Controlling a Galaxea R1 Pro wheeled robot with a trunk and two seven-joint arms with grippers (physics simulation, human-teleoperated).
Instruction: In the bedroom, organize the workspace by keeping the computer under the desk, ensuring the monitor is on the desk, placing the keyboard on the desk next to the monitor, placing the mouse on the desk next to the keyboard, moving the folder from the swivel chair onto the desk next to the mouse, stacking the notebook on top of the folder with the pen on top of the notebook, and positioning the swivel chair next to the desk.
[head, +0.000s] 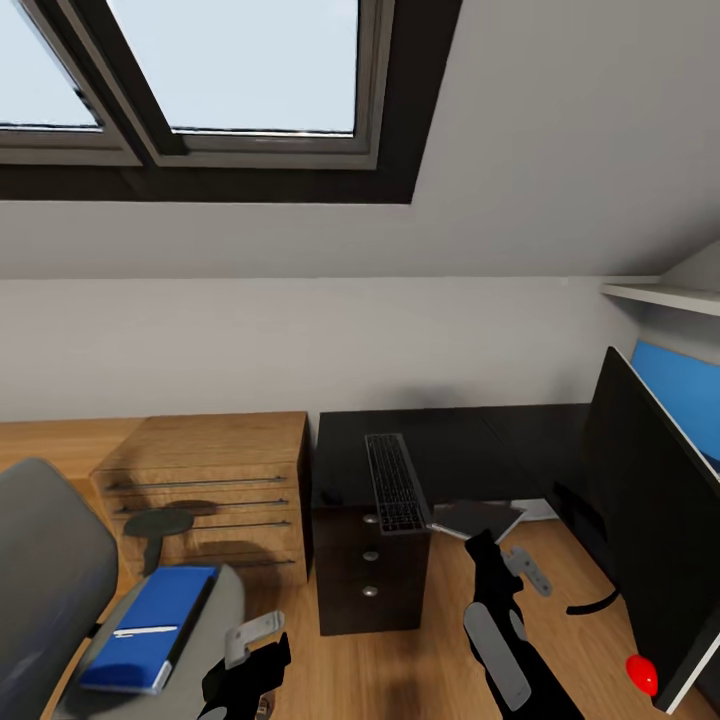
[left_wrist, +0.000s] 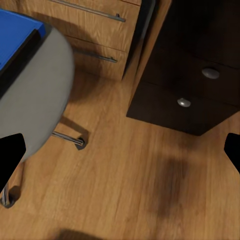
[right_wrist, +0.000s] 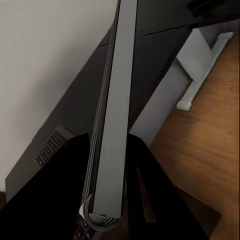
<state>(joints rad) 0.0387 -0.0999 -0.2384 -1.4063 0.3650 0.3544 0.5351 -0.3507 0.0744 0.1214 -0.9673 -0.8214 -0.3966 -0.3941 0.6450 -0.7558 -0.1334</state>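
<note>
two grippers show low in the head view. the right gripper (head: 480, 545) pinches the edge of a thin dark slab (head: 478, 518), seen edge-on between its fingers (right_wrist: 65, 200) in the wrist view. the left gripper (head: 262, 640) hangs spread above the wood floor (left_wrist: 130, 180). the keyboard (head: 396, 482) lies on the black surface (head: 450, 450); the blue folder (head: 150, 625) rests on the swivel chair (head: 50, 570); the monitor (head: 660, 520) stands at right.

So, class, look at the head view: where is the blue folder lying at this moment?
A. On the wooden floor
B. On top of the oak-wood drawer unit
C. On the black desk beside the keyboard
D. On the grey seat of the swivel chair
D: the folder lies flat on the grey seat of the swivel chair, while the keyboard rests on the black desk.
</note>
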